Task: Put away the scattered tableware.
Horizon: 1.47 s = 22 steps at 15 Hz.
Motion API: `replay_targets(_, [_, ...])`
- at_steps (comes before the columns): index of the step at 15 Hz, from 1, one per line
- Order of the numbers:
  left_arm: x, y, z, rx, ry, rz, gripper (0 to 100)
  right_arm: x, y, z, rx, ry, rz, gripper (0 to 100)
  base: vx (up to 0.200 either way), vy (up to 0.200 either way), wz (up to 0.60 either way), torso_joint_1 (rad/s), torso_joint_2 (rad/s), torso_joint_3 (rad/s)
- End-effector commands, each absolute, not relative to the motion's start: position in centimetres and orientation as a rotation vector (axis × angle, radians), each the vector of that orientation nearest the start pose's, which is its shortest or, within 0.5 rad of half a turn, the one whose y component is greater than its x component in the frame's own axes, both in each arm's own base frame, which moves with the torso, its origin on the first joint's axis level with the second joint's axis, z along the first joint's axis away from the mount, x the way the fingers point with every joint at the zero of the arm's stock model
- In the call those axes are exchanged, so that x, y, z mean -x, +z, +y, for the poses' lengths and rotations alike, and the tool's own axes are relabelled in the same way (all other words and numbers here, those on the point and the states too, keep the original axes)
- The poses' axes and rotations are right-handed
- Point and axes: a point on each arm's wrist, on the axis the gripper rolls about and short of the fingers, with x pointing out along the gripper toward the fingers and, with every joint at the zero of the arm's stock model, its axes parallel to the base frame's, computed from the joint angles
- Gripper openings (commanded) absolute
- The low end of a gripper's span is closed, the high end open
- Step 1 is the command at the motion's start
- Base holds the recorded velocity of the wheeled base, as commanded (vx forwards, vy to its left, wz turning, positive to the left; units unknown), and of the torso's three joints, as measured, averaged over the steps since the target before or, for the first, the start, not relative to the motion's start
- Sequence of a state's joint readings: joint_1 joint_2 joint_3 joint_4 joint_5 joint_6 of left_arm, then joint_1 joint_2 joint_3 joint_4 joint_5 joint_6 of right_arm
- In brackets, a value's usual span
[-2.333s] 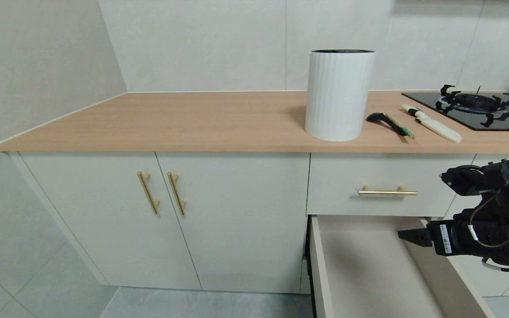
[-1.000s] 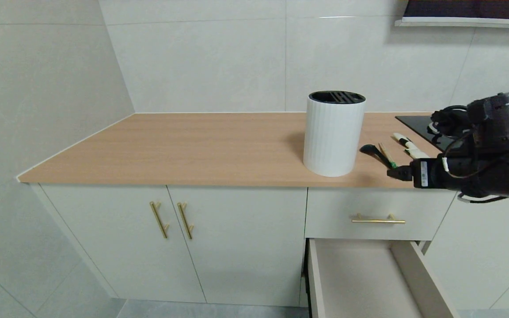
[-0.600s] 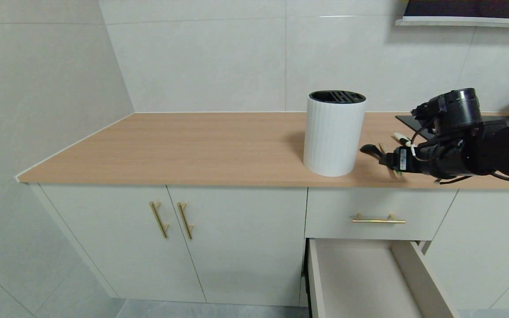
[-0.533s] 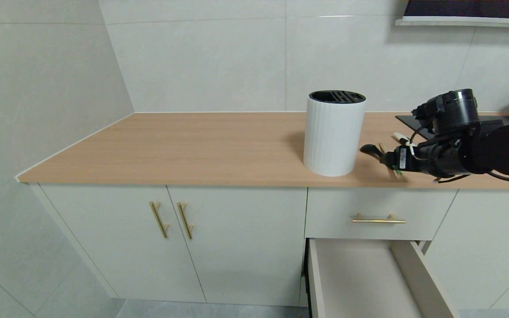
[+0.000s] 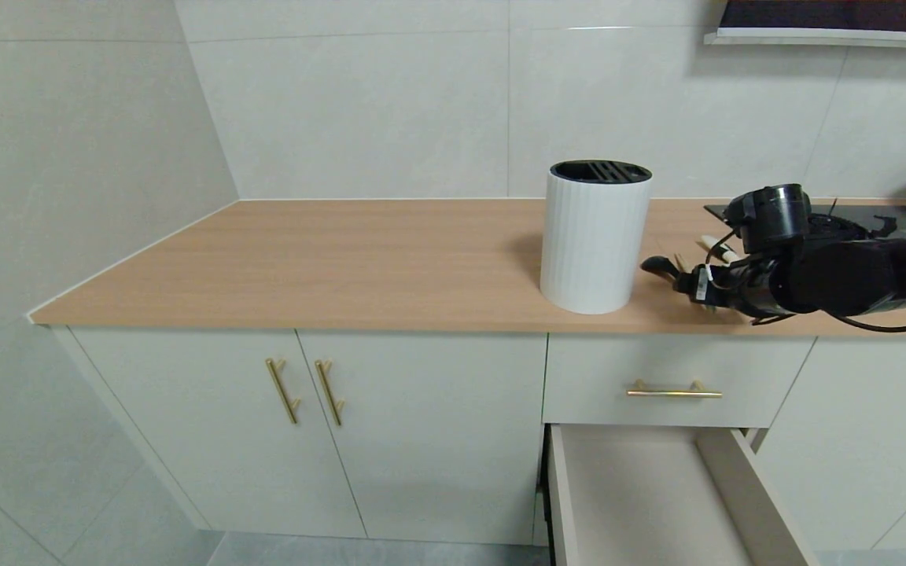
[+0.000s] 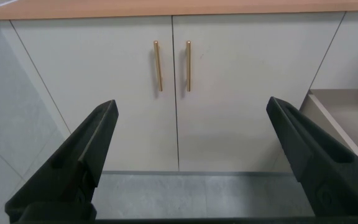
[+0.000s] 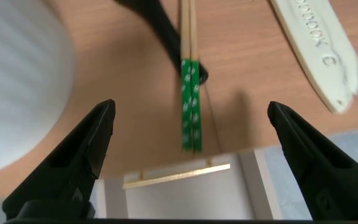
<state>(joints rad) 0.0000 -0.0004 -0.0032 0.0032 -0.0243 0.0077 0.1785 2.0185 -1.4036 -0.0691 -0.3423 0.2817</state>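
Matt wood-grain countertop (image 5: 359, 259); white ribbed utensil holder (image 5: 594, 244), matt; pale wooden chopsticks (image 7: 188, 81), green-patterned ends; smooth black spoon (image 7: 157, 28); shiny brass-coloured metal drawer handle (image 5: 673, 391).

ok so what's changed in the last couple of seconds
The right gripper rose from beside the open lower drawer to the wooden countertop and advanced toward the green-tipped wooden chopsticks. It is open over them, gripping nothing. The head camera's view also shifted early on. The white ribbed cylindrical holder, black spoon, chopsticks and cream-coloured knife lie where they were, and the drawer stays open.
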Motion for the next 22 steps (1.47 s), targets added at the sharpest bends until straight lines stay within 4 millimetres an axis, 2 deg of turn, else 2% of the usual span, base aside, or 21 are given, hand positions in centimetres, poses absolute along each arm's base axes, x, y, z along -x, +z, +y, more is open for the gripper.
replay_targets(1, [2.3, 7.6, -0.1, -0.008, -0.023, 0.000, 100, -40.6, 16.7, 6.3, -0.130, -0.241, 0.522, 100, 0.000, 0.000, 0.00, 0.000, 0.00, 0.000])
replay_targets(6, [2.3, 7.6, -0.1, -0.008, -0.025, 0.000, 100, -40.8, 16.4, 6.3, -0.128, -0.241, 0.528, 100, 0.000, 0.000, 0.00, 0.000, 0.00, 0.000])
replay_targets(7, [2.3, 7.6, -0.1, -0.008, -0.025, 0.000, 100, -40.8, 16.4, 6.3, -0.128, -0.241, 0.530, 0, 0.000, 0.000, 0.00, 0.000, 0.00, 0.000])
replay_targets(14, [2.3, 7.6, -0.1, -0.008, -0.025, 0.000, 100, -40.2, 17.4, 6.2, -0.135, -0.240, 0.509, 0, 0.000, 0.000, 0.00, 0.000, 0.00, 0.000])
replay_targets(16, [2.3, 7.6, -0.1, -0.008, -0.025, 0.000, 100, -38.8, 19.4, 5.7, -0.149, -0.243, 0.470, 0, 0.000, 0.000, 0.00, 0.000, 0.00, 0.000])
replay_targets(18, [2.3, 7.6, -0.1, -0.008, -0.026, 0.000, 100, -36.3, 21.7, 5.3, -0.177, -0.232, 0.428, 0, 0.000, 0.000, 0.00, 0.000, 0.00, 0.000])
replay_targets(19, [2.3, 7.6, -0.1, -0.008, -0.025, 0.000, 100, -34.4, 23.0, 5.0, -0.187, -0.222, 0.404, 0, 0.000, 0.000, 0.00, 0.000, 0.00, 0.000])
replay_targets(20, [2.3, 7.6, -0.1, -0.008, -0.025, 0.000, 100, -33.6, 23.5, 4.9, -0.193, -0.213, 0.393, 0, 0.000, 0.000, 0.00, 0.000, 0.00, 0.000])
replay_targets(22, [2.3, 7.6, -0.1, -0.008, -0.025, 0.000, 100, -28.7, 25.4, 4.3, -0.211, -0.146, 0.379, 0, 0.000, 0.000, 0.00, 0.000, 0.00, 0.000])
